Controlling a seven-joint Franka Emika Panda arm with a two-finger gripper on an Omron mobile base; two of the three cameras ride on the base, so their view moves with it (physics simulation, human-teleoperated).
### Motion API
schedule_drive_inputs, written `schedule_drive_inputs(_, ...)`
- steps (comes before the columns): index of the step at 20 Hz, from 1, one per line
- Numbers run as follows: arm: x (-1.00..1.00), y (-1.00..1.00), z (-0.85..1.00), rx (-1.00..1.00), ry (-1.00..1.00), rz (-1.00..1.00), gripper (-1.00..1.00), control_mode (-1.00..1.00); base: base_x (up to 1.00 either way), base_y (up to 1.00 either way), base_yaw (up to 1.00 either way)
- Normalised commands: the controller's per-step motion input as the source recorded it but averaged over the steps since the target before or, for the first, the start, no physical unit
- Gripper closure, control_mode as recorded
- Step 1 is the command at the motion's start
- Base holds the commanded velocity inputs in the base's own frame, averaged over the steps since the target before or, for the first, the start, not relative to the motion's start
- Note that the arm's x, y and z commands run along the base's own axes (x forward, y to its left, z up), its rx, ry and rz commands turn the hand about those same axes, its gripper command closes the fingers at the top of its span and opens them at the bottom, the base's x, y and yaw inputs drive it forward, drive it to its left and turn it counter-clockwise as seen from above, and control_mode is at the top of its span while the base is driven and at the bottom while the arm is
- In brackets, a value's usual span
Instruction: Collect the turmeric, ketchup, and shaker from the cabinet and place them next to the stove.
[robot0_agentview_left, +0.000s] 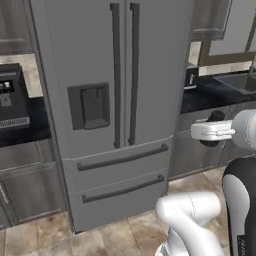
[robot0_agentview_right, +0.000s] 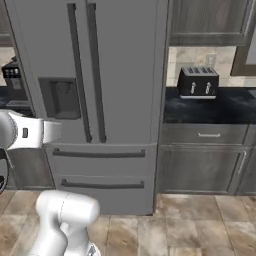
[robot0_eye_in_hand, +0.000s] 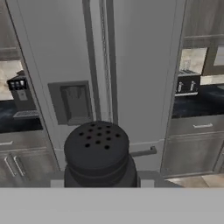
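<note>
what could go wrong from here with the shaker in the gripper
1. The shaker sits between the fingers with its perforated top toward the hand camera; how firm the hold is cannot be seen, so a jolt might loosen it.
2. The refrigerator stands right ahead of the base and hand, so driving or swinging forward could knock the shaker against its doors.
3. The stove is not in view, so the carry likely continues.

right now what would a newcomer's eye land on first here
The big grey fridge fills the middle, with its dispenser on the left door. Close in the hand view, the dark shaker sits at the bottom, perforated top up. A black toaster stands on the counter to the fridge's right.
</note>
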Motion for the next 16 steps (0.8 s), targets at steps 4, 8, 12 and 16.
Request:
schedule_drive_inputs(4,0.0,0.0,0.0,0.0,0.0,0.0,1.0,1.0,0.0,-1.0,0.0)
schedule_drive_inputs(8,0.0,0.0,0.0,0.0,0.0,0.0,1.0,1.0,0.0,-1.0,0.0)
schedule_drive_inputs(12,0.0,0.0,0.0,0.0,0.0,0.0,1.0,1.0,0.05,-1.0,0.0)
schedule_drive_inputs(16,0.0,0.0,0.0,0.0,0.0,0.0,1.0,1.0,0.2,-1.0,0.0)
